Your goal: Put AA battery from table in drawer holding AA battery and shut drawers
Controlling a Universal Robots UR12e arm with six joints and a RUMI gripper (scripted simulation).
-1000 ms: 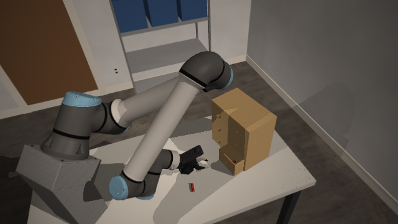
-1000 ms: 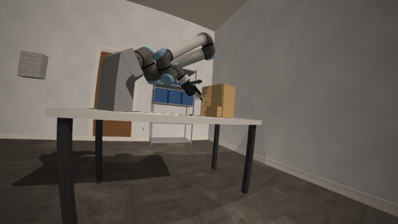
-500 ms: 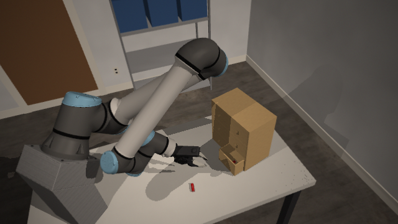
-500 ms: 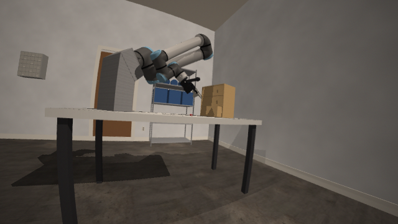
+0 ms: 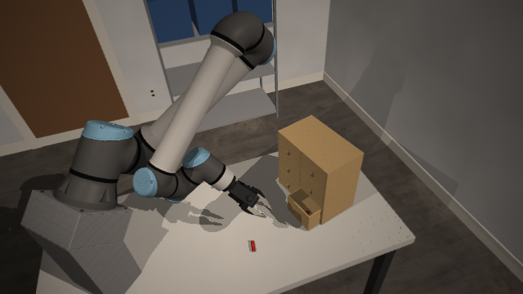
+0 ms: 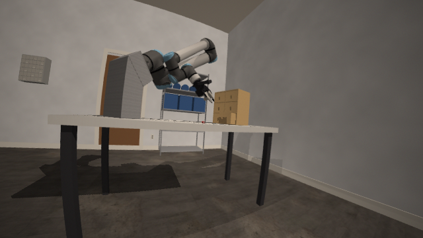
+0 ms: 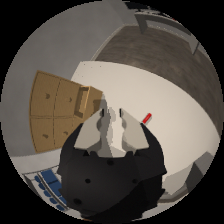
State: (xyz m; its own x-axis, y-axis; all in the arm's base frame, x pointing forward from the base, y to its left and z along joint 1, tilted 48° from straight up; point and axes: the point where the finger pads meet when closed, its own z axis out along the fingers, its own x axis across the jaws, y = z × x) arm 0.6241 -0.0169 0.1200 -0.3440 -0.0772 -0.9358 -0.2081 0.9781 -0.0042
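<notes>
The chest (image 5: 342, 184) (image 6: 242, 107) (image 7: 42, 107) stands upright on the tabletop (image 5: 196, 261) (image 6: 165, 124) (image 7: 170, 110), its bottom drawer (image 5: 300, 214) (image 7: 82, 102) pulled out. One battery (image 5: 307, 212) lies inside that drawer; another (image 5: 253, 246) (image 6: 203, 122) (image 7: 147, 118) lies in front, apart from the chest.
</notes>
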